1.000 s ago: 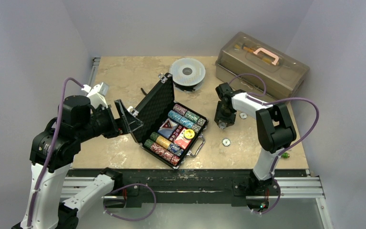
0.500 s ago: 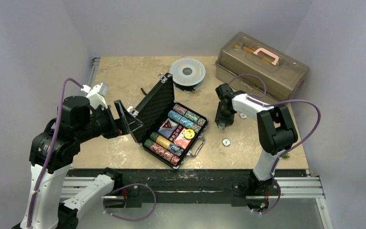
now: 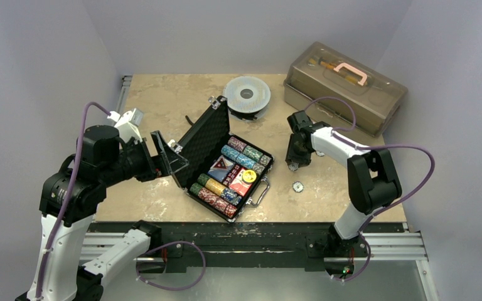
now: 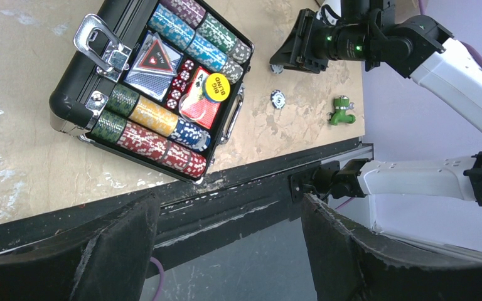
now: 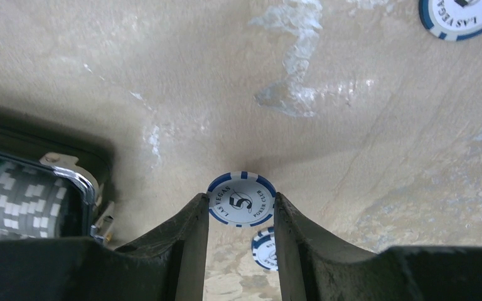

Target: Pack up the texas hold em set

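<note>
One beige table (image 3: pixel 163 106) seen from above, w/ two robot arms at its near edge. Back right: one translucent brown toolbox (image 3: pixel 380 94), pink handle. Centre-left: one black briefcase (image 3: pixel 205 139), lid propped open, base packed w/ four rows of multicoloured chips (image 4: pixel 154 118), two card decks (image 4: pixel 155 58) and one yellow disc (image 4: pixel 216 86) (printed BIG BLIND). Just behind the lid: one round grey spool (image 3: pixel 246 95). The left gripper (image 4: pixel 229 207) hangs just left of the raised lid, fingers spread wide, nothing between them. The right gripper (image 5: pixel 240 204), to the right of the case, is clenched on one white-and-blue chip (image 5: pixel 241 194) marked 5. Two more loose chips (image 5: pixel 463 15) of the same kind lie on the table nearby. One small green fitting (image 4: pixel 342 111) sits near the front right edge.
</note>
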`<move>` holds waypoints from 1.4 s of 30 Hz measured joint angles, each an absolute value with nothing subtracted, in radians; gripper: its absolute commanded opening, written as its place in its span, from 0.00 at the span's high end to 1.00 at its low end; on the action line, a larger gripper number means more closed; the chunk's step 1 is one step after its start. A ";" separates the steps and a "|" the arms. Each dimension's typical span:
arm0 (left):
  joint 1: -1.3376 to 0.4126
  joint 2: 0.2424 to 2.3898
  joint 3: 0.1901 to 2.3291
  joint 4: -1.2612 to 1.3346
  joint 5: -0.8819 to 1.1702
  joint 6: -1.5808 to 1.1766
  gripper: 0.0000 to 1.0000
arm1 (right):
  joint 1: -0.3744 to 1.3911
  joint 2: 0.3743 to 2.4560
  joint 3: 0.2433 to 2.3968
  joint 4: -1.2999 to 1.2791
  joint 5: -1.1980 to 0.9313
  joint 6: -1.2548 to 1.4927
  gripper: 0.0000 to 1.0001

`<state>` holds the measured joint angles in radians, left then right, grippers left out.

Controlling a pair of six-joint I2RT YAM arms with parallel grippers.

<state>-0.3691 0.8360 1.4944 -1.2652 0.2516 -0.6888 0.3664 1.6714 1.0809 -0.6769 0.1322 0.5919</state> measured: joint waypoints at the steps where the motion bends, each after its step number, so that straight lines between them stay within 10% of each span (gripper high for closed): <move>1: -0.369 0.837 1.494 -1.265 0.252 -0.689 0.20 | 0.367 1.660 1.071 -0.681 0.132 0.589 0.79; 22: -0.369 0.852 1.479 -1.243 0.266 -0.696 0.20 | 0.372 1.498 0.859 -0.717 0.070 0.579 0.76; 31: -0.369 0.850 1.476 -1.243 0.266 -0.697 0.20 | 0.375 1.498 0.844 -0.718 0.060 0.584 0.33; 42: -0.369 0.851 1.476 -1.243 0.266 -0.697 0.20 | 0.158 1.513 0.967 -0.655 0.106 0.603 0.29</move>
